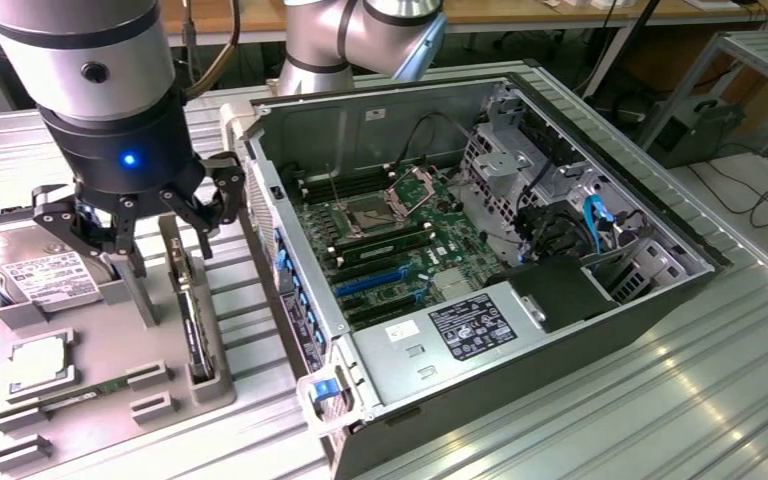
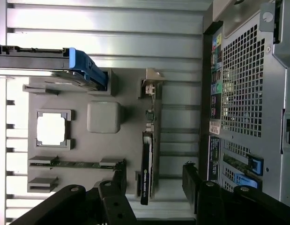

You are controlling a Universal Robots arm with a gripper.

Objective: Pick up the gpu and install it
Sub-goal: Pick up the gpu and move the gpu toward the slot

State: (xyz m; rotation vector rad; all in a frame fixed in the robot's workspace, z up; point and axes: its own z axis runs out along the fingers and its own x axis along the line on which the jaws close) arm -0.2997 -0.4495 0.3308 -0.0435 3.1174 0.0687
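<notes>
gripper (image 1: pixel 151 245) hangs over the grey tray (image 1: pixel 131 345) at the exterior view's left. you can see its fingers spread wide with nothing between them but air. gpu (image 1: pixel 195 322) stands on its long edge in a slot along the tray's right side, the side nearest the case (image 1: pixel 558 340), and it sits below the gripper, apart from it.

from the wrist view you see the gripper (image 2: pixel 154 180) straddling the gpu (image 2: pixel 147 154). one dark finger (image 2: pixel 119 180) stands on each side of the card, and neither touches it. the silver bracket (image 2: pixel 152 89) is at the end of the card away from the fingers.

on the tray (image 2: pixel 130 126), left of the card, you have three more parts. the hard drive (image 1: pixel 37 265) sits at the far left, and its blue end (image 2: pixel 88 68) shows in the wrist view. the cpu (image 1: pixel 44 360) lies flat in a square pocket nearer to you. the ram stick (image 1: pixel 84 393) lies in its holders at the near edge.

the case lies on its side on the ribbed metal desk (image 1: pixel 651 420), right of the tray, with its side panel off. its motherboard (image 1: pixel 384 240) is exposed, and the blue slots (image 1: pixel 357 283) run along the board's near left part. in the wrist view the case's perforated rear wall (image 2: pixel 248 84) stands just beside the tray.
</notes>
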